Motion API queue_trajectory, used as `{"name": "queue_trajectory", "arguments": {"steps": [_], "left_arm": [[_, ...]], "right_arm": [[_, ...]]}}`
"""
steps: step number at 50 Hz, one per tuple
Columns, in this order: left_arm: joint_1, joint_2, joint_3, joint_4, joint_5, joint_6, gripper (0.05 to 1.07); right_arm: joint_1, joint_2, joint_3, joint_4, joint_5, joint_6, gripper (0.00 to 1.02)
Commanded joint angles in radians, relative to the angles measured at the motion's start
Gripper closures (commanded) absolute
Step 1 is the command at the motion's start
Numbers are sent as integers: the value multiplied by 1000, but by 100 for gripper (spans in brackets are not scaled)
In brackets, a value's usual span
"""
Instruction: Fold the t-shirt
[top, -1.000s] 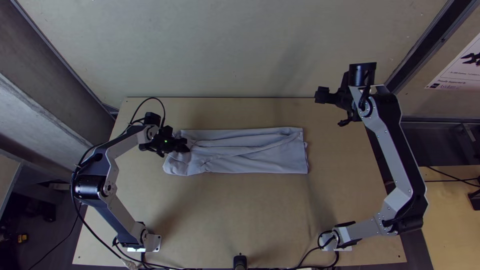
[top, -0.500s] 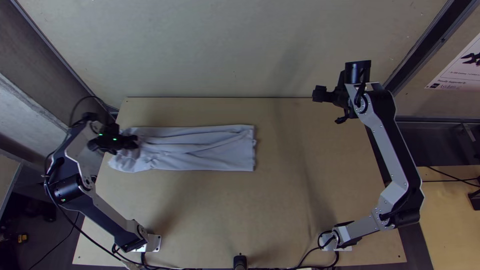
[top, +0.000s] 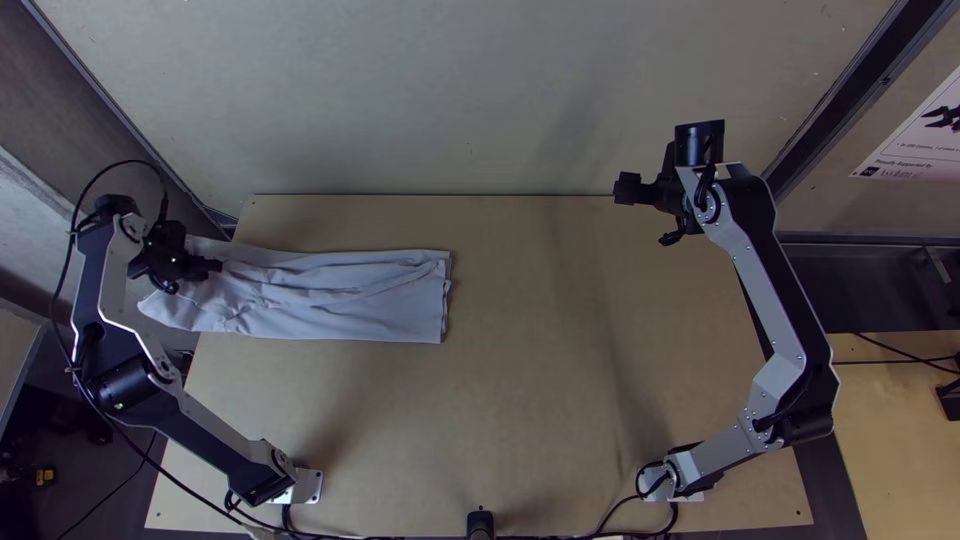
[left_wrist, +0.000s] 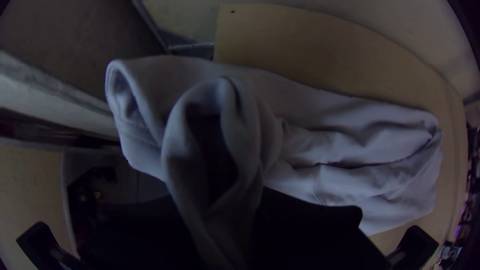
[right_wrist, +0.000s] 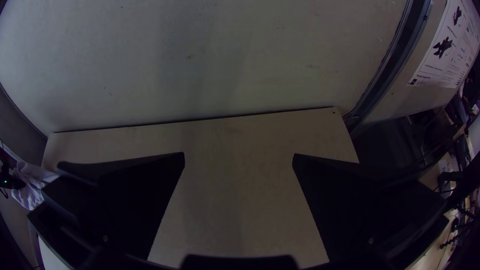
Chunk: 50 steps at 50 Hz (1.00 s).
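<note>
The pale t-shirt (top: 340, 295) lies as a long, wrinkled strip across the table's left part, one end past the left edge. At that end my left gripper (top: 214, 270) is shut on a bunched bit of it. Gathered fabric of the t-shirt (left_wrist: 235, 130) rises between the fingers of the left gripper (left_wrist: 220, 200), beside an open-looking fold. Away at the back right, my right gripper (top: 643, 212) is over the table, apart from the cloth. Wide apart stand the fingers of the right gripper (right_wrist: 238, 156), nothing between them; the t-shirt (right_wrist: 31, 192) appears far off.
Bare wooden table (top: 520, 400) stretches from the cloth's far end toward the right arm. A pale wall (top: 470, 100) rises behind the back edge. Black cables (top: 400, 536) run along the near edge between the arm bases.
My left gripper has travelled left, dragging the t-shirt along until one end passed the table's left edge. The right gripper has shifted slightly left, still open.
</note>
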Motion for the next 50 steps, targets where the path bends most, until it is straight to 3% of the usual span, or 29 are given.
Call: {"name": "queue_trajectory", "arguments": {"steps": [1, 11, 21, 50], "left_arm": [[-70, -116, 25, -25, -26, 38, 105], [-258, -217, -15, -75, -184, 11, 105], [-464, -263, -78, -112, -408, -84, 105], [-903, -108, -41, -267, -572, -432, 105]], "right_arm": [[3, 10, 32, 9, 0, 20, 3], [-7, -7, 29, 9, 0, 19, 3], [-24, -39, 11, 3, 0, 17, 3], [-69, -111, -69, 0, 0, 14, 3]]}}
